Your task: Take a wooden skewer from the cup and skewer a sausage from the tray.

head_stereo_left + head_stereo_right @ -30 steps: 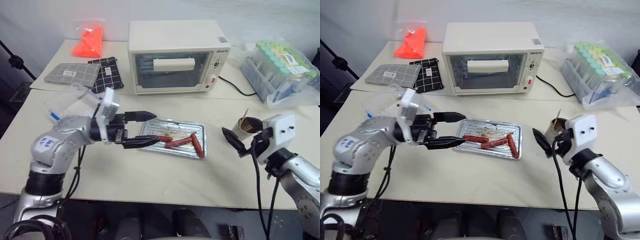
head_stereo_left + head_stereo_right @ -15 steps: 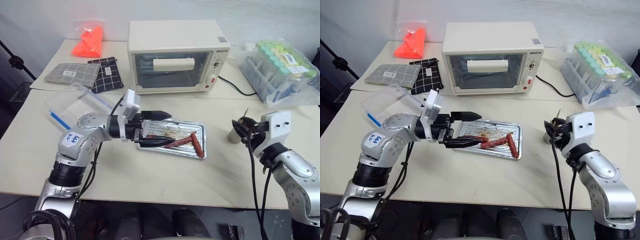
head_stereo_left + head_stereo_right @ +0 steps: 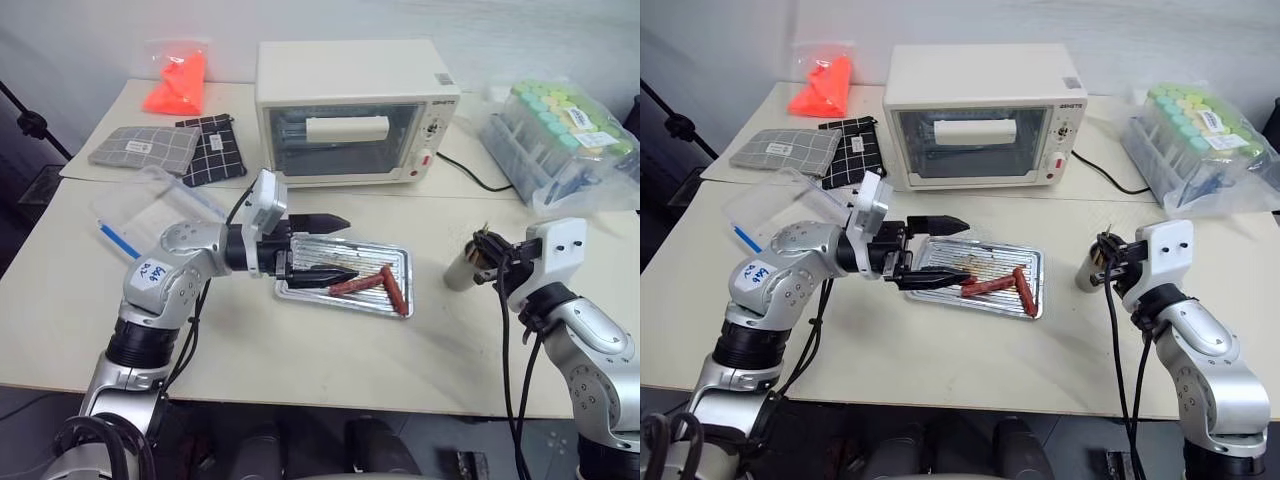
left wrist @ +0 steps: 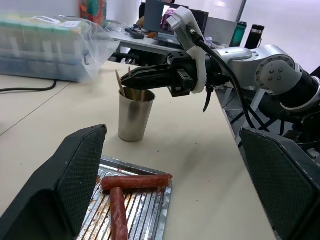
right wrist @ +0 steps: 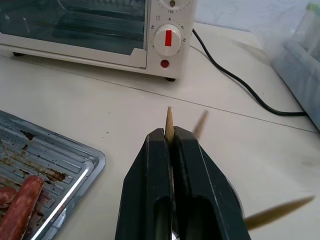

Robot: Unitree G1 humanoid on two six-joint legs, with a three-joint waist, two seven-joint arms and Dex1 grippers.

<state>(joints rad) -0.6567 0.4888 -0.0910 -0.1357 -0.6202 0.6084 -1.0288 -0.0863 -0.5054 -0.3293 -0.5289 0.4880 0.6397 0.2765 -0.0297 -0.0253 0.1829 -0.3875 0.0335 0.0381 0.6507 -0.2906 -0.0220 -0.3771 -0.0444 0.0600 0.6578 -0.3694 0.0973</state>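
Over the cup (image 3: 1089, 272), at the right side of the table (image 3: 300, 350): right gripper (image 5: 169, 137) pinched fully together on one wooden skewer (image 5: 169, 120), pointed tip poking up between the black fingers (image 5: 155, 165). Skewer apparently not yet lifted out, lower end probably down among the other sticks in the cup, though hidden by the fingers. Spare skewers (image 4: 120, 82) leaning in the cup alongside.

Near the middle of the table, just in front of the toaster oven (image 3: 355, 110): metal tray (image 3: 396, 258) lying flat, with sausages (image 3: 358, 284) resting on its ribbed bottom, none pierced. Left gripper (image 3: 330, 249) reaching level over the tray's left end, fingers spread as wide as they go, holding nothing; lower finger close to the sausages, contact not clear.

So far: a skewer gripped, first half of the job nearly done. Left to do: draw the stick clear of the cup, carry it across to the tray, steady one sausage, push the point through it lengthwise. Cup and tray well apart, so a fair reach remaining.
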